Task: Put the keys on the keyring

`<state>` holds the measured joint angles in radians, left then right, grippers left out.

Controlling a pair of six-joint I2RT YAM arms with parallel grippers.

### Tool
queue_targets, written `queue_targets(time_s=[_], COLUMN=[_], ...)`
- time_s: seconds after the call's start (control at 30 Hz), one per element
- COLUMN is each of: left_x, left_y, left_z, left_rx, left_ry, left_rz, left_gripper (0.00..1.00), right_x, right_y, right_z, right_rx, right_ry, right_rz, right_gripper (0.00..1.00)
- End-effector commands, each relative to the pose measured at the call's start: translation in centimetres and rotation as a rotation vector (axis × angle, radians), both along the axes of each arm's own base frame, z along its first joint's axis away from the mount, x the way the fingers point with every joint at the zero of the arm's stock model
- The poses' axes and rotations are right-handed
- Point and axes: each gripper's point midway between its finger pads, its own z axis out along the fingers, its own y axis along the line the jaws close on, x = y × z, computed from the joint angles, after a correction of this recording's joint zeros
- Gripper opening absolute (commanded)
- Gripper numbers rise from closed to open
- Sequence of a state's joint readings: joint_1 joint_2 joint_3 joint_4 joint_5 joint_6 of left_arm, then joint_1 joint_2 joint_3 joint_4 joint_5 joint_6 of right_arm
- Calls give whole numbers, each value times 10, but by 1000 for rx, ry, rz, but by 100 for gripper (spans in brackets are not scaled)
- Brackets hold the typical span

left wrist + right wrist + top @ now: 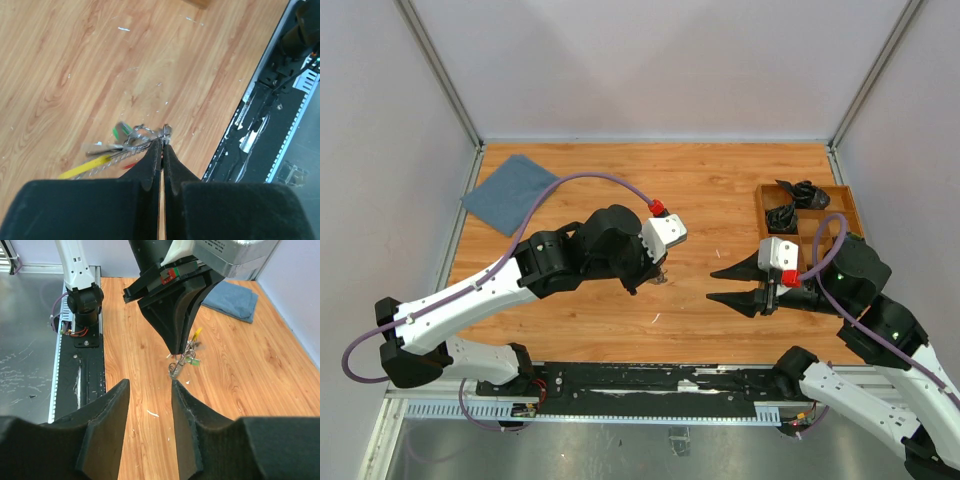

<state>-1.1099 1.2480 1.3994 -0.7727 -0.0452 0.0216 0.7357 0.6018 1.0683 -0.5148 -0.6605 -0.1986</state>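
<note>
L gripper [162, 141] is clamping tight on the keyring [134, 144]. The wire loop is poking out at the fingertips, and the key bunch is hanging off to one side w/ a yellow tag [85, 167] and a green tag [119, 131] showing. Ring is hanging over the middle of the tabletop [720, 180], slightly toward the near edge. R gripper [728, 284] is facing it from the right edge side, fingers standing apart, gripping nothing, not touching the ring. Blue cloth [510, 195] is lying at the far-left corner. Wooden tray [758, 205] is sitting by the right edge, holding black items [805, 192].
</note>
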Motion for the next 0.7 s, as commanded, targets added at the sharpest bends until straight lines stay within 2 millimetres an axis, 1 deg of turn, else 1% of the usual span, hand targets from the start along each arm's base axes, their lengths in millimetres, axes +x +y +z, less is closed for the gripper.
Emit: queue_targets(time_s=[0.0, 0.13, 0.23, 0.4, 0.57, 0.67], left_x=[-17, -21, -26, -31, -36, -37], left_y=[-7, -8, -6, -6, -10, -13], left_z=[17, 24, 25, 23, 20, 21], left_rx=[-66, -79, -66, -24, -2, 2], left_ry=[5, -11, -18, -23, -29, -32], left_rz=[-99, -141, -184, -219, -246, -257], left_gripper=[0, 1, 0, 1, 0, 0], right_x=[1, 5, 13, 21, 24, 23], right_y=[13, 25, 33, 46, 58, 63], right_z=[-1, -9, -15, -30, -47, -53], right_rx=[39, 74, 94, 56, 17, 9], right_ry=[-8, -56, -84, -39, -17, -9], right_rz=[46, 90, 93, 115, 128, 140], right_gripper=[38, 34, 32, 32, 32, 32])
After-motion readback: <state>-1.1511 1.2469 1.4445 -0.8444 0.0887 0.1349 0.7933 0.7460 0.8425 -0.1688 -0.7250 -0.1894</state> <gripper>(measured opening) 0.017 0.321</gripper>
